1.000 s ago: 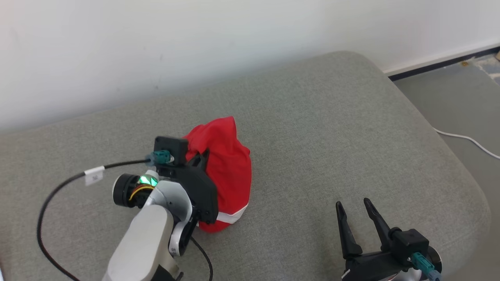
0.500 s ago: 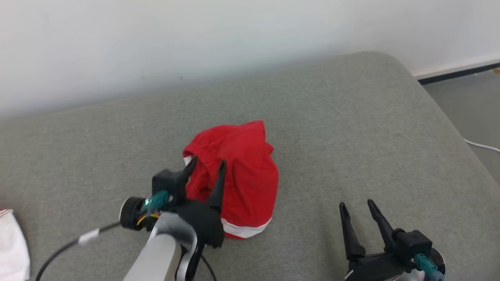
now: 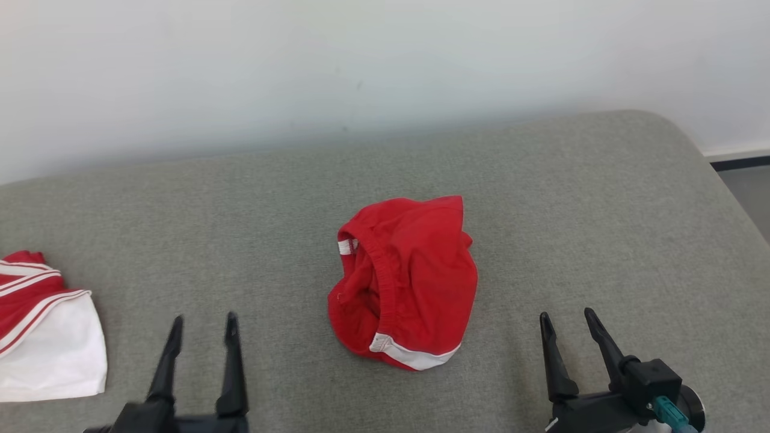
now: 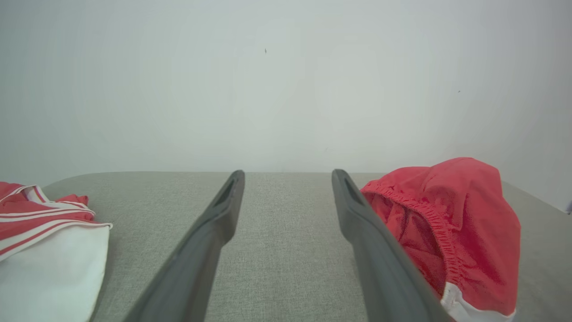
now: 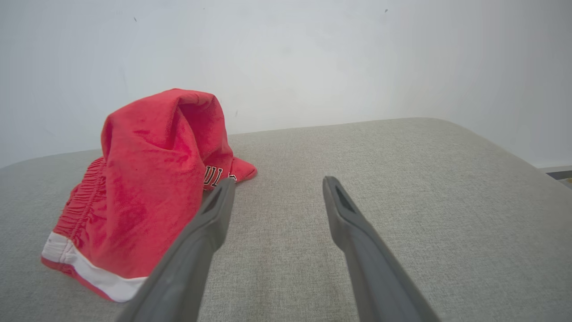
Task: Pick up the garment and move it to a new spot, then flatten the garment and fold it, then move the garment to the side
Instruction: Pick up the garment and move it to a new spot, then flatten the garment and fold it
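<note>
1. red garment [image 3: 404, 282] crumpled in a heap at mid bench [image 3: 601, 210], touching neither gripper; likely at its new spot, awaiting flattening.
2. left gripper [image 3: 204, 317] and right gripper [image 3: 566, 314] both spread, empty, near front edge, flanking it.

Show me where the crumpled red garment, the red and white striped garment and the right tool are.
crumpled red garment [image 3: 421, 270]: head view, middle of its red fabric.
striped garment [image 3: 51, 355]: head view, its white panel.
right tool [image 3: 565, 314]: head view, midway between its fingertips.
</note>
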{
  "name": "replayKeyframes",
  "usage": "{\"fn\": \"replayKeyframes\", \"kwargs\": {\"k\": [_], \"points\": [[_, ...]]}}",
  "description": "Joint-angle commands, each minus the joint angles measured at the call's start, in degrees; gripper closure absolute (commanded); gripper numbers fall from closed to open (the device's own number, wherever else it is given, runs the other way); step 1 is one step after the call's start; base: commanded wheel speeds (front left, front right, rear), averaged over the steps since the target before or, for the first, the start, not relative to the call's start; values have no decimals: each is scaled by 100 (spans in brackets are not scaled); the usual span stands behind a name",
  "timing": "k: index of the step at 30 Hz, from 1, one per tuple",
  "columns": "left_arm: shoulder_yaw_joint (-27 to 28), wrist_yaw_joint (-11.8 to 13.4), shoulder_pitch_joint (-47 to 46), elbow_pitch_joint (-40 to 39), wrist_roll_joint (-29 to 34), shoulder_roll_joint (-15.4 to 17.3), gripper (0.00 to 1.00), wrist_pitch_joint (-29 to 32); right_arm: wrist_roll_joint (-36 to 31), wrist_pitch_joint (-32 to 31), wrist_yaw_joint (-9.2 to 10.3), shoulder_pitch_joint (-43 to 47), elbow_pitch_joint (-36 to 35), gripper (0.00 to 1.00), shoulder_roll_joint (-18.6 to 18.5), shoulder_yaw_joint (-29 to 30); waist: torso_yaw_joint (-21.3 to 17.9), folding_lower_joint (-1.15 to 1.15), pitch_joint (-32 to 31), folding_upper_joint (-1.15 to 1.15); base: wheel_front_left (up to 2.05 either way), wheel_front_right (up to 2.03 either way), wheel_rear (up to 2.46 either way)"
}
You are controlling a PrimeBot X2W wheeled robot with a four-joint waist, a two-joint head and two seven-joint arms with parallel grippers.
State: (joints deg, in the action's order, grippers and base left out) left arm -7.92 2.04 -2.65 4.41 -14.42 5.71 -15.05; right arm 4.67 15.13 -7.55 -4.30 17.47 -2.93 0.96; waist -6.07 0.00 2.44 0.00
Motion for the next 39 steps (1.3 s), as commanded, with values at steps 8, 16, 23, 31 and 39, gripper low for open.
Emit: {"fn": "replayKeyframes", "kwargs": {"k": [8,16,23,31,39], "points": [[504,-122,949,-112,700,-200,0,-18,-332,2,12,334,-337,0,8,193,257,0,-137,0,0,0,0],[660,-288,930,415,813,-231,0,-19,-388,3,12,428,-427,0,8,309,291,0,-76,0,0,0,0],[763,-374,824,402,884,-248,0,-19,-311,3,12,400,-456,0,9,278,259,0,-41,0,0,0,0],[582,-640,666,556,810,-266,0,-19,-253,3,12,343,-425,0,8,207,197,0,1,0,0,0,0],[-391,-940,-121,1278,569,-33,0,277,-156,3,12,268,-398,0,8,77,-120,0,56,0,0,0,0]]}}
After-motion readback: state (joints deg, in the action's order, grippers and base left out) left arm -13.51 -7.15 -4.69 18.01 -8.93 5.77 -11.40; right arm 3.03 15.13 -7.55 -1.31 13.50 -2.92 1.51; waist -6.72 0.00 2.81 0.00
